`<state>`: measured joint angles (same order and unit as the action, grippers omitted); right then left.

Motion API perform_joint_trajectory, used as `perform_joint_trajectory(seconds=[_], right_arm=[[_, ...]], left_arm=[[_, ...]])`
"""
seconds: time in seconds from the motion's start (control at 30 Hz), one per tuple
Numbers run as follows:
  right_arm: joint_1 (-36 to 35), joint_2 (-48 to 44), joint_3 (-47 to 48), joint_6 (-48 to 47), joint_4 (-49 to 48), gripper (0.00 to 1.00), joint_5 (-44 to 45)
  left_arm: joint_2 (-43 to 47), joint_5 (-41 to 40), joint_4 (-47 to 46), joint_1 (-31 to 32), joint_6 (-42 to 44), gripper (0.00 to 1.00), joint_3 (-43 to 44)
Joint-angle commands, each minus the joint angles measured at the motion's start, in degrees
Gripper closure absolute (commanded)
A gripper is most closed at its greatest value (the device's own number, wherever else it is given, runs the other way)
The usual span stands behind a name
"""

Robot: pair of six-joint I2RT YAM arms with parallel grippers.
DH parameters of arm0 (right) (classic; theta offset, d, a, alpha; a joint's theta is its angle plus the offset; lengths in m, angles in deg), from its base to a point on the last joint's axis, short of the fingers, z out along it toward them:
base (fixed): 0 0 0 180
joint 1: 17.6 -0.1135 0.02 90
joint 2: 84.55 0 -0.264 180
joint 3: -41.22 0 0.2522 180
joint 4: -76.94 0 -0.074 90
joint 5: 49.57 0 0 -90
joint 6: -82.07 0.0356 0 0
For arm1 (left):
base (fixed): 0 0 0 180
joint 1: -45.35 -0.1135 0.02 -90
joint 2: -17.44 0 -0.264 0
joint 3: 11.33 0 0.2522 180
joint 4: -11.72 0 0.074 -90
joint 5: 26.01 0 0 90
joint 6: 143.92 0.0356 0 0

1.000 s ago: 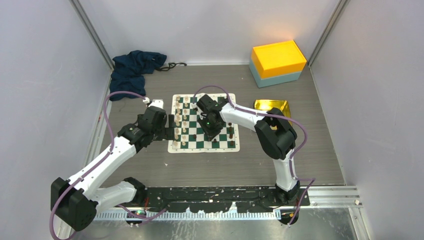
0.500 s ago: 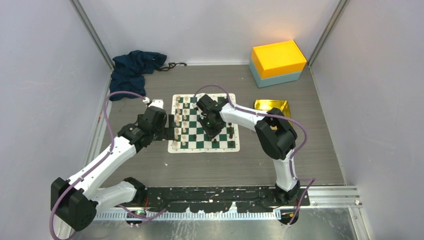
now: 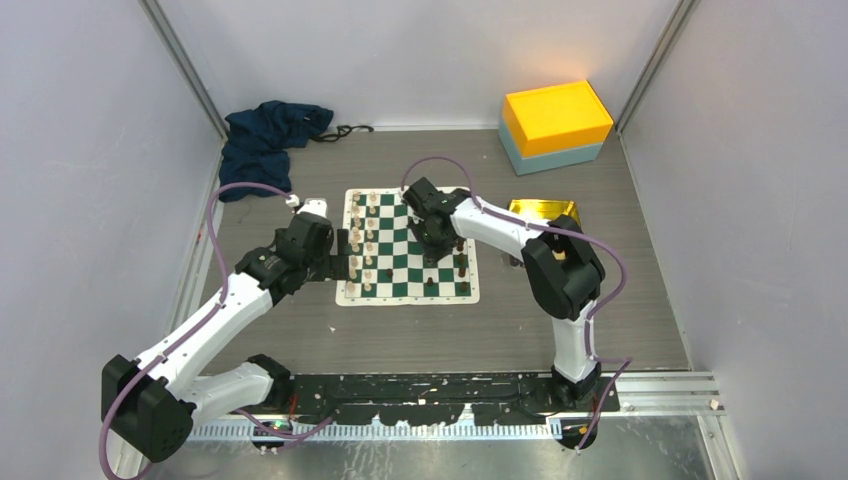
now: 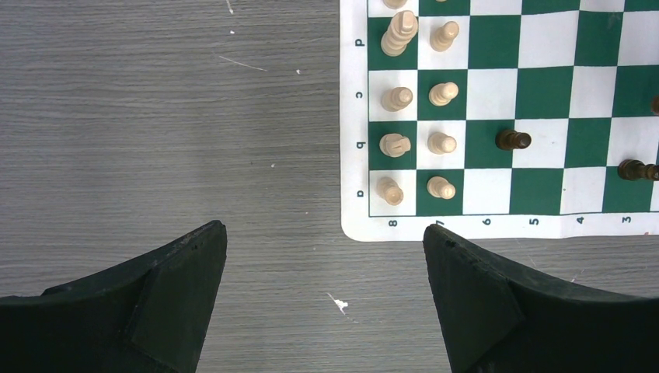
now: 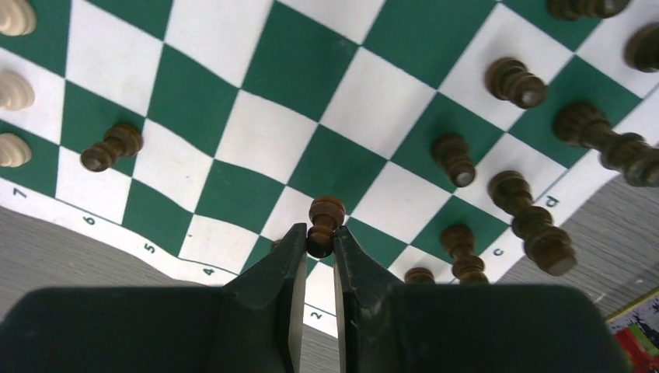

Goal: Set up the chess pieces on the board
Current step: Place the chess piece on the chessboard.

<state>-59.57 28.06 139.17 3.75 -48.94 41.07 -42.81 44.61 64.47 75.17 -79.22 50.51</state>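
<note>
The right gripper (image 5: 317,242) pinches a dark pawn (image 5: 326,214) between its two fingers, over the right half of the board (image 3: 405,297), where other dark pieces (image 3: 461,262) stand. The cream pieces (image 3: 362,245) stand in two rows along the left side of the board. The left gripper (image 4: 325,252) has its fingers spread wide over the table (image 4: 155,116), just beside the near left corner of the board
</note>
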Motion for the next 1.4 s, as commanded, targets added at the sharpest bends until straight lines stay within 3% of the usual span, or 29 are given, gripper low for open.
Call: perform_joint_trajectory(seconds=[0.0,1.37], right_arm=[[1.1,-3.3,0.4,2.3,-0.3,0.90,3.1],[4.6,0.8,-0.2,6.3,0.9,0.90,3.3]], left_arm=[[1.0,0.4,-1.7,-0.4,-0.3,0.02,0.6],[0.6,0.0,-1.6,-0.4,-0.1,0.02,0.3]])
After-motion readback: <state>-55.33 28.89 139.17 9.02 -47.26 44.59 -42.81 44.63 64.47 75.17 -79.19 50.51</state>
